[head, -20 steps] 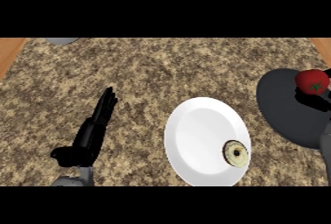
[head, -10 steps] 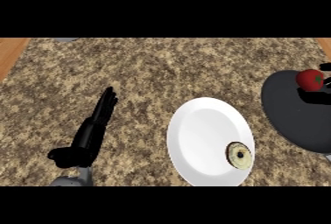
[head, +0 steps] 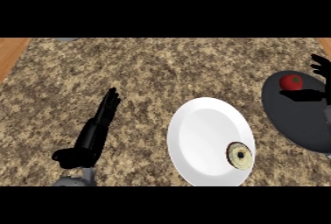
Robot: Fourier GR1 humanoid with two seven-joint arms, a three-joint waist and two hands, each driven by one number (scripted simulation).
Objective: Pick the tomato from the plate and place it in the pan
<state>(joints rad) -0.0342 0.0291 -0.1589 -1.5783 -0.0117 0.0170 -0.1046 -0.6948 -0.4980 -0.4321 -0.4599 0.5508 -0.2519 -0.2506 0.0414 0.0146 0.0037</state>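
A speckled brown counter (head: 161, 74) fills the view, with a strip of wood (head: 12, 54) showing at its 10 o'clock corner. The white plate (head: 207, 135) lies at about 5 o'clock from centre and carries a small round slice (head: 239, 155), pale with a dark middle, near its own 4 o'clock rim. The dark pan (head: 294, 118) sits at 3 o'clock, just beside the plate and cut off by the right edge. The left hand (head: 93, 135) lies at 8 o'clock, its grey forearm entering from the lower edge, black fingers (head: 110, 103) straight and pressed together, pointing toward 1 o'clock, the thumb jutting out toward 9 o'clock near the wrist; it holds nothing and is well apart from the plate. The right hand (head: 318, 85) shows only in part at the right edge, over the pan's 2 o'clock side: fingers spread upward above the tomato, a dark part reaching in toward 9 o'clock just under it. The red tomato (head: 291, 82) rests in the pan near its 12 o'clock rim, just beside that hand; the hand's fingers are uncurled and do not close round it
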